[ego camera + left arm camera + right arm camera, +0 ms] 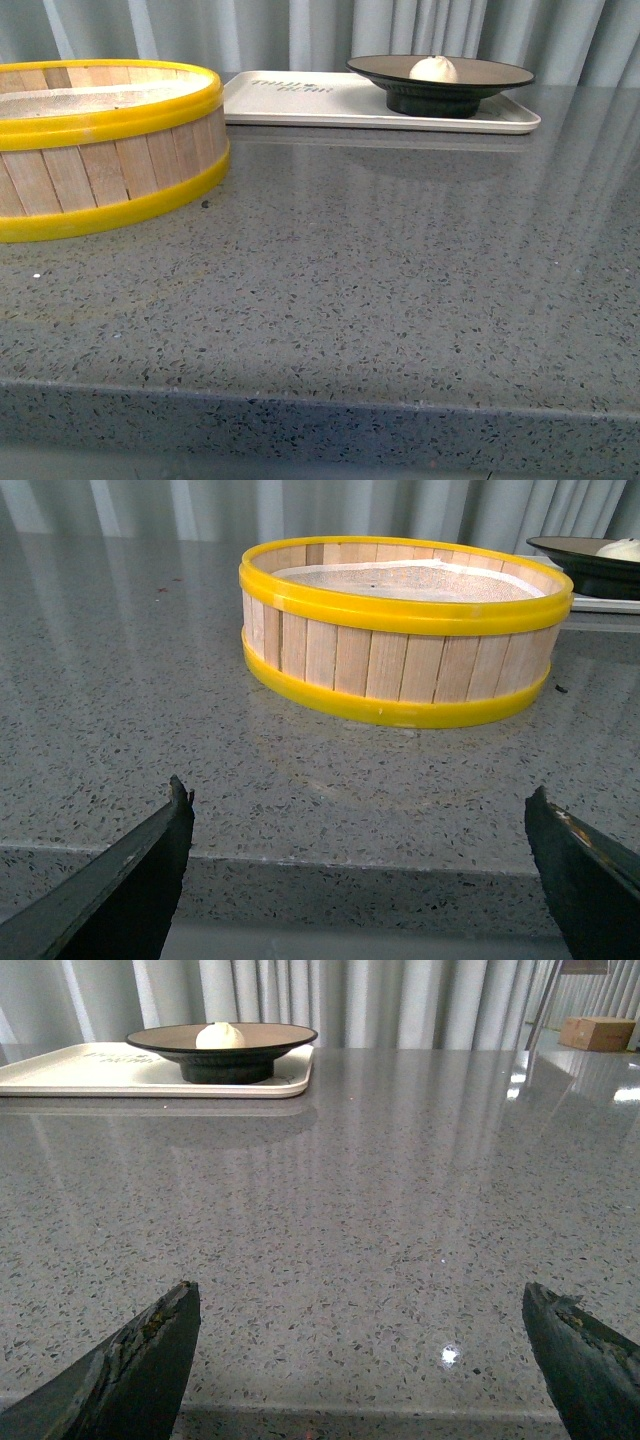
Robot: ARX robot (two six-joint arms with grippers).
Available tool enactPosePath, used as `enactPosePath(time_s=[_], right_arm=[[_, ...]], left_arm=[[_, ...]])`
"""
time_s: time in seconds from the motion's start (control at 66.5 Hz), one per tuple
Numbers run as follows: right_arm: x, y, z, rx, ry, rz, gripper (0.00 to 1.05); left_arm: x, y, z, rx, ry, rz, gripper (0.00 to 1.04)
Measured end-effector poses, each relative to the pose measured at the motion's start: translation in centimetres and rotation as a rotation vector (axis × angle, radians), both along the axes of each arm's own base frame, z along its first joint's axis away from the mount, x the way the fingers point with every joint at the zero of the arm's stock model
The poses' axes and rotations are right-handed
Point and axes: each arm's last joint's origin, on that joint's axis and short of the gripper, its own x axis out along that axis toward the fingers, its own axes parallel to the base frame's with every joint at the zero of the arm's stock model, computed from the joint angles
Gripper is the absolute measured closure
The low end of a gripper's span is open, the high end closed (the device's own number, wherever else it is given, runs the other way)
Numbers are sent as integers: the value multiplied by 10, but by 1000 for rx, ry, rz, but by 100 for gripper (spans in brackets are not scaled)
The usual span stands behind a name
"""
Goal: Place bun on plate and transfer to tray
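Observation:
The white bun [433, 69] lies in the black-rimmed plate [500, 72], and the plate stands on the right end of the cream tray [300, 100] at the back of the counter. The right wrist view shows the same bun [220, 1035], plate [275, 1038] and tray [90, 1070] far off. A sliver of the plate [570, 555] shows in the left wrist view. My left gripper [360, 805] hangs open over the counter's near edge, nothing between its fingers. My right gripper [360, 1305] is open too, low over the counter's near edge, far from the tray. Neither arm shows in the front view.
A round wooden steamer basket [100, 150] with yellow rims stands at the left of the grey speckled counter [380, 290], close ahead of the left gripper [400, 630]. Grey curtains hang behind. A cardboard box [598, 1032] sits far off to the right.

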Motion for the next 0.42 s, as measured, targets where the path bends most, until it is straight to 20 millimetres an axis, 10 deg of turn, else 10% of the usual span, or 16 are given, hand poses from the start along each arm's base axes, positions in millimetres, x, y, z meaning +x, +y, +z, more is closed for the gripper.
enactPosePath(time_s=[0.421], right_arm=[[0, 0, 0, 0, 0, 0, 8]], left_arm=[[0, 0, 0, 0, 0, 0, 7]])
